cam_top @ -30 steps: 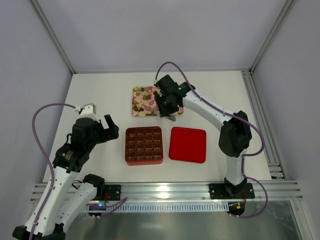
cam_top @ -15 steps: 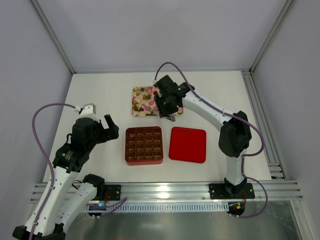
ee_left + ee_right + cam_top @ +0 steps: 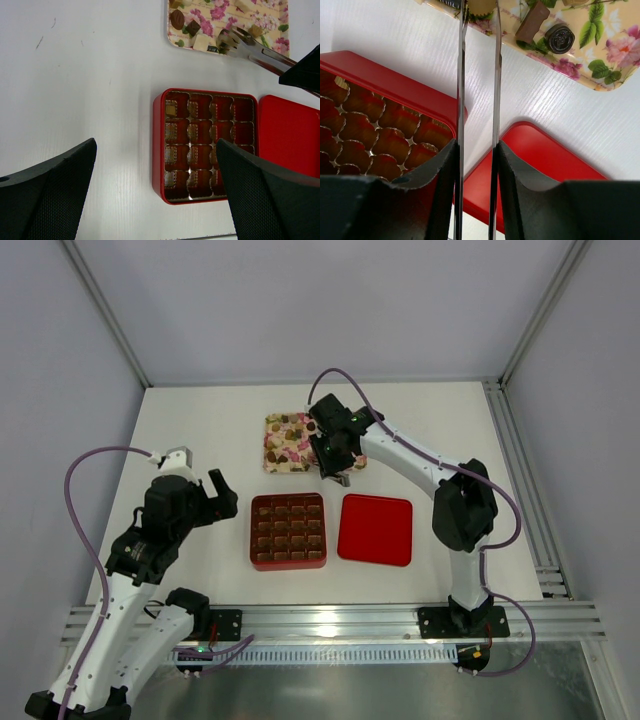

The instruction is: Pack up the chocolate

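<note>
Over the last second my right gripper (image 3: 479,7) had stayed almost in place over the floral tray (image 3: 272,456), and its long blades had drawn noticeably closer together. They now stood on either side of a tan piece (image 3: 481,4) of the chocolate (image 3: 177,19) at the tray's near edge, with very little room left. Whether they were already pinching it or only about to, I could not tell, since the tips ran out at the top of the wrist view. Most of the rest of the chocolate lay scattered on the tray in dark, tan and whitish pieces. One tan piece sat in the back left cell of the red box (image 3: 158,150), whose other brown gridded cells looked empty to me. The box sat on the table (image 3: 200,430) just in front of the tray, its lid (image 3: 375,530) flat beside it on the right. My left gripper (image 3: 222,497) had not stirred: it hung wide apart to the left of the box, holding nothing. I judged that the packing had barely begun and that this closing was the next pick, with the lift and the carry to a cell to follow.
</note>
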`<state>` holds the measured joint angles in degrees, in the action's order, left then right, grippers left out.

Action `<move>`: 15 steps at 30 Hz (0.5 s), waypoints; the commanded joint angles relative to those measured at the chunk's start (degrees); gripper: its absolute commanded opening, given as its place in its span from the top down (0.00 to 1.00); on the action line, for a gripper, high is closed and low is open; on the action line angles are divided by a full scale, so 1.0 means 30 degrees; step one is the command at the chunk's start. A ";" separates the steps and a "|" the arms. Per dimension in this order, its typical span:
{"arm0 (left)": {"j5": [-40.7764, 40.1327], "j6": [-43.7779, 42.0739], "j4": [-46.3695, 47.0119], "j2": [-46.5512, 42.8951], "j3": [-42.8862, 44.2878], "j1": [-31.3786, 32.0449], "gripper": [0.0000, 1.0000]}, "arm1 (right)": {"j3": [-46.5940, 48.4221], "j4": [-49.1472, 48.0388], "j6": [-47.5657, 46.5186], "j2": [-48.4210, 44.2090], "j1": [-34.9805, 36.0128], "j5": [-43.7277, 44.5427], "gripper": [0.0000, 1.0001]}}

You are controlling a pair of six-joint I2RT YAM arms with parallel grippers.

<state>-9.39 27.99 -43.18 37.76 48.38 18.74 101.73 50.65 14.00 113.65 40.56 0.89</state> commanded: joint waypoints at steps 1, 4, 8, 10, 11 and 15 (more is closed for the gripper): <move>-0.0181 -0.0101 0.0301 0.0011 0.0016 -0.0066 0.00 | 0.0571 -0.0156 -0.0125 -0.0176 0.0134 -0.0061 0.65; -0.0210 -0.0101 0.0330 0.0011 0.0016 -0.0066 0.00 | 0.0717 -0.0039 -0.0155 -0.0294 0.0134 0.0085 0.66; -0.0181 -0.0101 0.0330 0.0041 0.0016 -0.0037 0.00 | 0.1214 0.0136 -0.0184 -0.0644 0.0076 0.0349 0.67; -0.0210 -0.0101 0.0330 0.0041 0.0016 -0.0037 0.00 | 0.1536 0.0253 -0.0213 -0.0820 -0.0012 0.0613 0.68; -0.0211 -0.0101 0.0330 0.0012 0.0016 -0.0037 0.00 | 0.1596 0.0283 -0.0184 -0.0908 -0.0071 0.0729 0.68; -0.0211 -0.0101 0.0330 0.0012 0.0016 -0.0037 0.00 | 0.1831 0.0312 -0.0155 -0.1406 -0.0247 0.0730 0.69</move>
<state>-9.39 27.99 -43.18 37.78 48.38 18.74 104.33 51.70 13.85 113.40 40.25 1.93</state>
